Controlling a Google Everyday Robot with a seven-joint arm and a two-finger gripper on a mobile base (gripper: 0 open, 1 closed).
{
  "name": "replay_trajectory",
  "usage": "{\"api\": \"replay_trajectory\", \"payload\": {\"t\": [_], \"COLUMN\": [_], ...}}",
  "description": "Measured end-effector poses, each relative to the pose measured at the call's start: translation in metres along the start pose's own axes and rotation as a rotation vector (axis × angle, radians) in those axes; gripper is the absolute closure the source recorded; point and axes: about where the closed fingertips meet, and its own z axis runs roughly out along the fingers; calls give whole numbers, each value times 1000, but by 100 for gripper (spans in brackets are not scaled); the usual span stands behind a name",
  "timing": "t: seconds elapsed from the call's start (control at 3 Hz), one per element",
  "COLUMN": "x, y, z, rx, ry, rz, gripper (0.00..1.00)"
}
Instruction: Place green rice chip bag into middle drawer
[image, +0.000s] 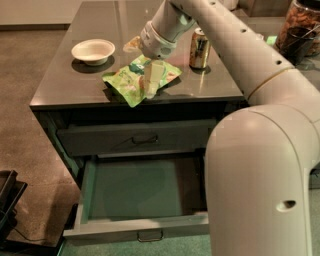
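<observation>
From my station I see the green rice chip bag (131, 86) lying flat on the dark countertop (70, 87), near the front edge and roughly midway along it. Its long axis runs on a diagonal. One short end points to the near left and the other points back and right, toward the can (199, 48). The bag's nearest corner comes close to the counter's front edge, and its printed face is up.

The gripper (150, 91) slants down from the wrist, with its tip on or just above the right-hand part of the bag. It hides the bag's middle from me. I cannot tell whether the gripper is open or closed, or whether it has hold of the bag at all. The arm (260, 170) sweeps in from the right and fills the lower right of my view.

A white bowl (93, 51) sits on the counter to the left of the bag, apart from it. The can stands upright just beyond the bag's far-right end. A small tan packet (131, 45) shows behind the wrist.

Below the counter, the upper drawer (100, 142) is closed. Under it the middle drawer (135, 226) is pulled well out, showing its green inner tray, and its small bar handle faces me.
</observation>
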Motion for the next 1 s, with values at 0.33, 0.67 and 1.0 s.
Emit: {"api": "replay_trajectory", "payload": {"t": [0.33, 0.67, 1.0], "x": [2, 0, -1], "y": [3, 1, 1], "z": [17, 18, 18], "rx": [-50, -53, -53], "ry": [-28, -40, -41], "rz": [10, -5, -6], "gripper": [27, 48, 72]}}
